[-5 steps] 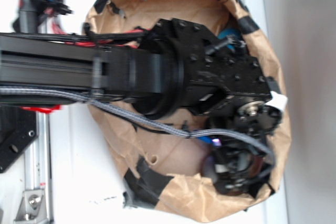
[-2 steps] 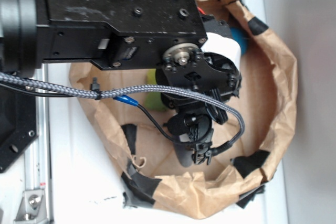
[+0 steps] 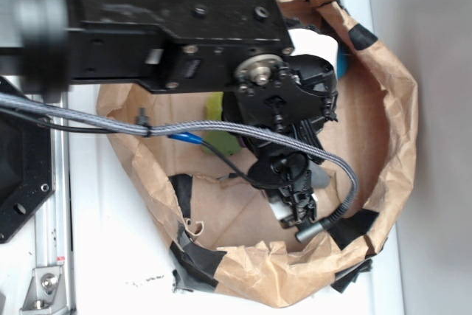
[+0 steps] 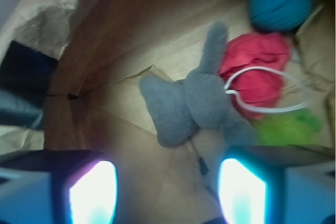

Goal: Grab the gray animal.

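Note:
In the wrist view the gray animal (image 4: 194, 103) lies on the brown paper floor of the bag, just ahead of my gripper (image 4: 168, 182). It is a soft gray plush with one limb sticking up. The gripper is open, its two glowing pads (image 4: 92, 192) stand wide apart, and only bare paper lies between them. The toy's near edge sits slightly beyond the fingertips, toward the right pad. In the exterior view my gripper (image 3: 295, 215) hangs inside the bag, and the arm hides part of the gray animal.
A red cloth toy (image 4: 257, 72), a teal ball (image 4: 281, 2) and a lime-green plush (image 4: 289, 129) crowd right behind the gray toy. A thin pale loop (image 4: 273, 109) lies over the red one. Taped paper bag walls (image 3: 398, 130) ring everything; the green plush (image 3: 215, 112) peeks under the arm.
The arm has swung from the bag's lower right toward its middle. In the last half second the gripper has shifted a little right and lower in the exterior view.

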Robot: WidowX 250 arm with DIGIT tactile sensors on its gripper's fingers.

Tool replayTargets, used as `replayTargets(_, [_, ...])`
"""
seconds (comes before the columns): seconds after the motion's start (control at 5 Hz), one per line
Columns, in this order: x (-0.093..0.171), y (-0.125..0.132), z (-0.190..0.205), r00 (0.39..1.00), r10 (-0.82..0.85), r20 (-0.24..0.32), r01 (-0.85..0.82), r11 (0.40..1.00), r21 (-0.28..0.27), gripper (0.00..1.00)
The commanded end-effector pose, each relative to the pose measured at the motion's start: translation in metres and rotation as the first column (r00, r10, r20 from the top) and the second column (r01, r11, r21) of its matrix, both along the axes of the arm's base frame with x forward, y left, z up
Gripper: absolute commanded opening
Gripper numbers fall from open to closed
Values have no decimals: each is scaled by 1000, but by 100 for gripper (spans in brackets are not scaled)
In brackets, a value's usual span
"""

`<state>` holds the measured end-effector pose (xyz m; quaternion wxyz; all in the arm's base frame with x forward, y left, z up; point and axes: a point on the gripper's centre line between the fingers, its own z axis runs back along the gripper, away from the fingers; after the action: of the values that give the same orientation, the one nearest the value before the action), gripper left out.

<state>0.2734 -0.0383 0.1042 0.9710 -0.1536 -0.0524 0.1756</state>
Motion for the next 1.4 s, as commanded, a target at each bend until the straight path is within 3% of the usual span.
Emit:
replayTargets(0.0, [-2,11,-8,952,304,41,-301,951,-74,100])
replayTargets(0.2, [5,14,-13,902,426,76,-422,904,-65,100])
replayTargets(0.4, [14,12,-16,889,443,113,-443,896,-27,100])
replayTargets(0.6, [25,14,-32,895,430,120,-437,898,46,100])
replayTargets(1.0, [38,-3,-70,945,320,70,-327,935,139,100])
replayTargets(1.2, [29,-12,-61,992,91,-88,-63,958,279,0])
